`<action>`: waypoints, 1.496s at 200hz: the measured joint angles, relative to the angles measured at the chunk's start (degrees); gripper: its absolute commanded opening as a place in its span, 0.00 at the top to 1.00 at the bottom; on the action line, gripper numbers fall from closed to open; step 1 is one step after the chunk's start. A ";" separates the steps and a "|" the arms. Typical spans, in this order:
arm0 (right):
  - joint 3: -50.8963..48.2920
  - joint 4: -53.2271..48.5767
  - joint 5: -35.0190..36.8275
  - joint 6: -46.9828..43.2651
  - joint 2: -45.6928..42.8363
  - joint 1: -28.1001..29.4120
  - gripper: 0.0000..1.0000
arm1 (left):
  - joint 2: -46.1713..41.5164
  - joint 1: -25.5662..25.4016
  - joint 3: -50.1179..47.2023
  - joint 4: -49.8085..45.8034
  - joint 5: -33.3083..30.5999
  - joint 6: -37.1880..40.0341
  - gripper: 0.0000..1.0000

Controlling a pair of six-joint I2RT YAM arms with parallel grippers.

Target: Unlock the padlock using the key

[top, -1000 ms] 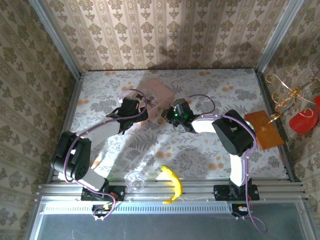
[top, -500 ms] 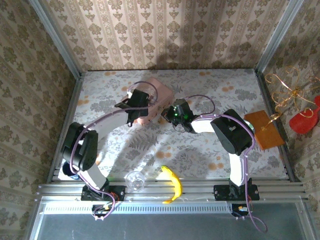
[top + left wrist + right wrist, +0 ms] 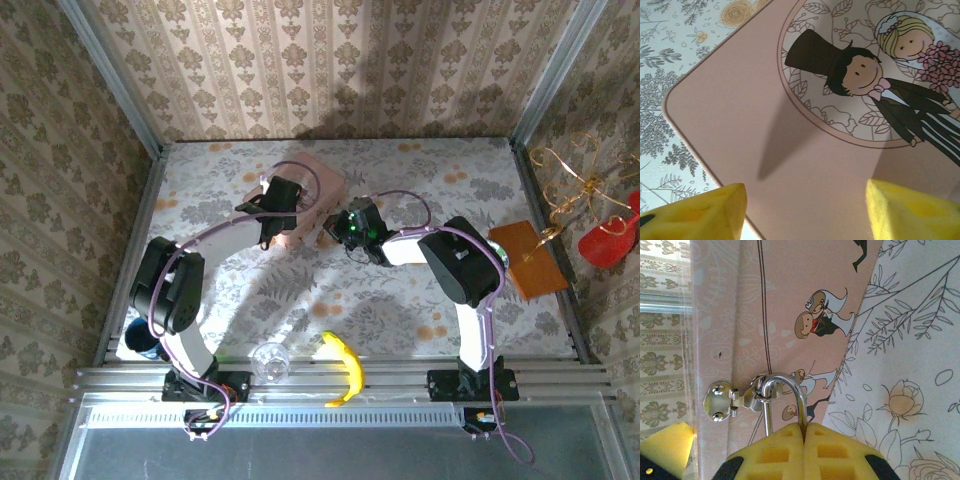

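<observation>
The padlock (image 3: 782, 376) hangs by its shackle from the hasp (image 3: 722, 402) on the pink tin (image 3: 740, 125). Its body is hidden behind the right end effector (image 3: 804, 432), whose pads are pressed closed where one shackle leg vanishes. The key cannot be made out. The left end effector (image 3: 805, 210) hovers open over the lid, its fingers cropped.

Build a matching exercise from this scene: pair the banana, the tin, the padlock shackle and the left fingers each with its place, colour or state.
Things:
1. banana
2. tin
3. padlock shackle
4. left fingers

Descriptions:
A. hooked through a silvery hasp
B. apart, above the tin
C. at the near edge of the table
D. pink, with a bride and groom drawn on top

Pairs: 1-C, 2-D, 3-A, 4-B
</observation>
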 measured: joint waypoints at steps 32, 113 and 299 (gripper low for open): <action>0.07 0.94 0.04 1.03 0.31 -0.22 1.00 | -0.72 0.39 -1.68 2.56 1.31 -0.24 0.46; 2.67 2.95 1.31 3.32 3.04 -0.61 1.00 | -1.57 1.14 -3.43 4.74 2.12 -0.24 0.48; 0.11 -4.00 10.99 -3.21 -3.76 -5.27 1.00 | -4.55 2.25 -6.82 5.44 2.69 -0.28 0.42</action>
